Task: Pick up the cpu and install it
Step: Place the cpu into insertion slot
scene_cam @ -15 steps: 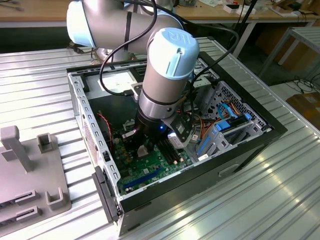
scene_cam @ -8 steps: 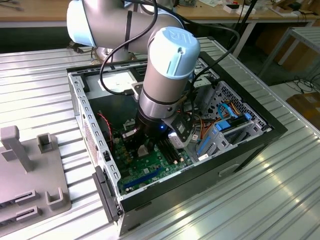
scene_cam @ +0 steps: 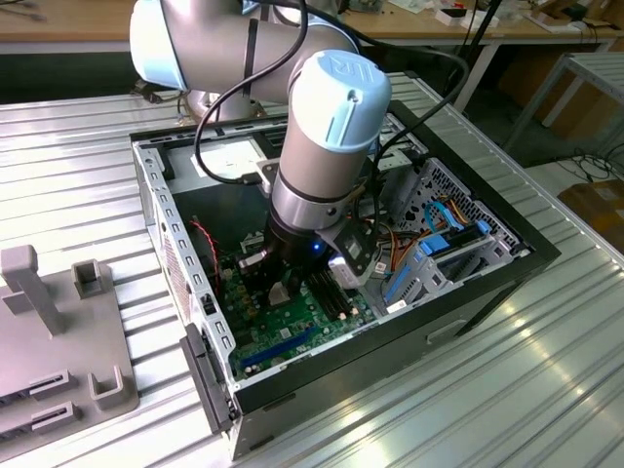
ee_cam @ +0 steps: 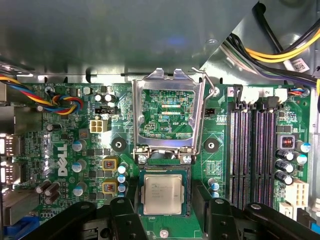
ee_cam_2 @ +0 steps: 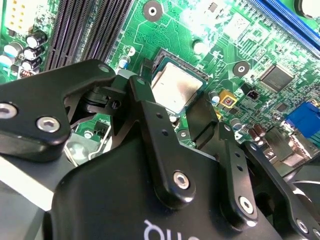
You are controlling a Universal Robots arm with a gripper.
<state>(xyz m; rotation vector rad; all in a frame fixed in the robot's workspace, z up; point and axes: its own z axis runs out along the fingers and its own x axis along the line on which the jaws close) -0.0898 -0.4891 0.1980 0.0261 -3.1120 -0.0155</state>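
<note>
A Universal Robots arm (scene_cam: 327, 127) is reaching down into an open desktop computer case (scene_cam: 156, 195), which is lying on its side in the middle of a ribbed metal table (scene_cam: 68, 166). The gripper (scene_cam: 286, 283) is hovering low over the green motherboard (ee_cam: 220, 167) with its jaws standing apart. In both wrist views its two black fingers (ee_cam: 122, 220) are flanking the processor socket (ee_cam: 165, 172), one on each side. A thin gap is showing between each finger and the chip.

The cpu (ee_cam: 161, 194), pale silver-grey, is lying flat and square inside the socket, and the gripper is not holding it. The socket's metal load plate (ee_cam: 137, 115) is standing swung open from its hinge at the socket's edge, toward the case wall, with green circuitry showing through its window. Black memory slots (ee_cam: 250, 150) are running along one side of the socket. A bundle of coloured wires (ee_cam: 55, 102) is crossing the board near its edge by the case wall.

A grey plastic fixture (scene_cam: 58, 331) is sitting at the table's edge on the exterior view's left, well apart from the case. Light is glinting off the table's ribs near its front edge. Behind the table a wooden workbench (scene_cam: 58, 19) is lining the back of the room. A cardboard box (scene_cam: 597, 210) is showing beyond the table's edge on the exterior view's right.
</note>
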